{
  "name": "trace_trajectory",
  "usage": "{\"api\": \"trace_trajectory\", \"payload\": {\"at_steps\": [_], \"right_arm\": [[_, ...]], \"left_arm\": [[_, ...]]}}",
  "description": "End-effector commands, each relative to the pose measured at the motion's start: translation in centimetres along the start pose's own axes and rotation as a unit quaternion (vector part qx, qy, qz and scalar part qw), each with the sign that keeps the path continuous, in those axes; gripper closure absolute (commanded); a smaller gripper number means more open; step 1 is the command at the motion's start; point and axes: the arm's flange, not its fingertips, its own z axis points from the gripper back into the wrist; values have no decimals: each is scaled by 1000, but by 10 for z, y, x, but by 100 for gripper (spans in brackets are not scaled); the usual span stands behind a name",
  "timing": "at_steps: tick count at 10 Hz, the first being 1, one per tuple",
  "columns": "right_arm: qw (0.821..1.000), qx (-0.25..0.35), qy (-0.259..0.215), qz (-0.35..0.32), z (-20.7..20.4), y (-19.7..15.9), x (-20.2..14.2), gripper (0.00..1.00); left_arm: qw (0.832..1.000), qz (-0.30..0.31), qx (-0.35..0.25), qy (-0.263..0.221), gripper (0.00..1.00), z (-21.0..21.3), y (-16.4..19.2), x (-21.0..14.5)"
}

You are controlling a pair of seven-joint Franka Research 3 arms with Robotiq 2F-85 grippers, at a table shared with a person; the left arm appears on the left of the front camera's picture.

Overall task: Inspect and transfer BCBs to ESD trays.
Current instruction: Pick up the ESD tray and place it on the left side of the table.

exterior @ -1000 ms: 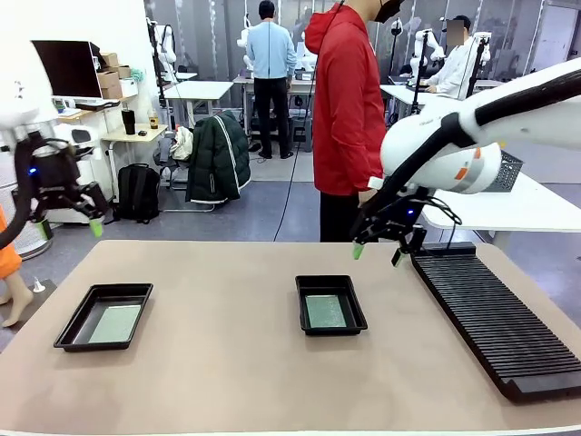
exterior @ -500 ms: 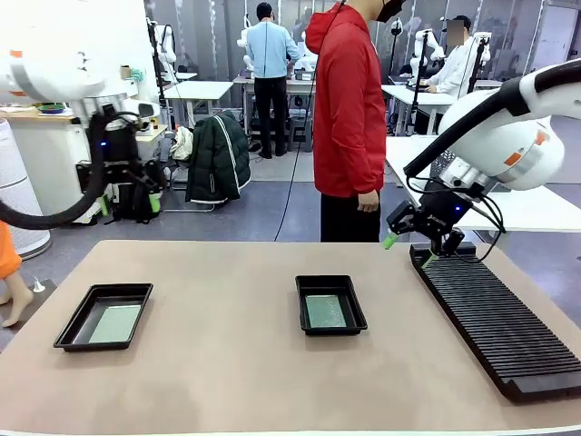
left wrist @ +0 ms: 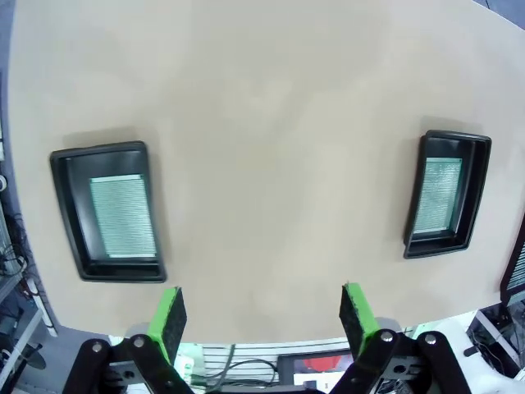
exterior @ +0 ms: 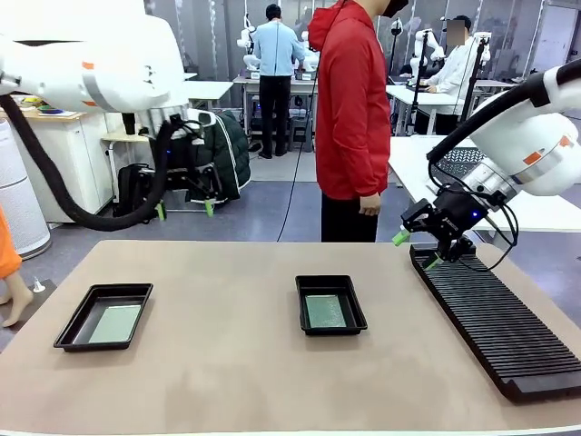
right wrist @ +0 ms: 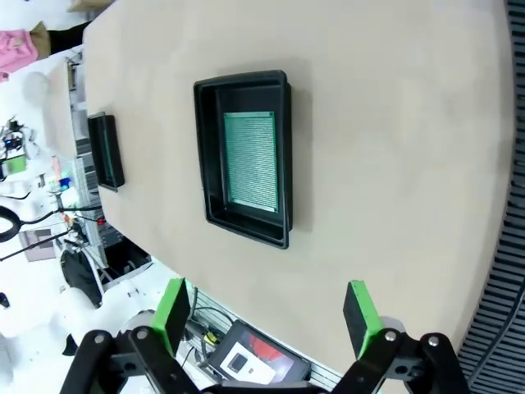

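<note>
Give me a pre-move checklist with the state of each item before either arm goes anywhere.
1. Left gripper open, empty: ok.
2. Right gripper open, empty: ok.
3. Left tray holds a board lying flat: ok.
4. Middle tray holds a board lying flat: ok.
5. Person's hand off the table: ok.
6. Rack slots hold more boards: cannot tell.

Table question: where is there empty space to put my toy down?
The biggest bare patch of the table lies between the left tray and the middle tray. The near edge in front of both trays is bare too. A narrower strip runs between the middle tray and the long black rack. Each tray already holds a board.
</note>
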Motion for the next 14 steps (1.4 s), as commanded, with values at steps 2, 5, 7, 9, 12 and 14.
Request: {"api": "trace_trajectory", "payload": {"at_steps": [2,5,7,9,12,14], "right_arm": [[999,49,2,19,0,-21,12,0],[1000,23,-2,8,0,-15,5,0],[1000,23,-2,8,0,-15,5,0],[1000,23,-2,8,0,-15,5,0],[1000,23,-2,8,0,-15,5,0],[1000,23,-2,8,0,-15,5,0]], "left_arm": [[1000,17,-22,-4,0,-24,-36,3],[999,22,-34,-8,0,-51,-81,9],[999,31,-37,-13,0,-70,-111,10],[999,38,-35,-15,0,-88,-136,6],[999,31,-16,-29,0,-123,-167,6],[999,17,-7,-33,0,-143,-184,5]]}}
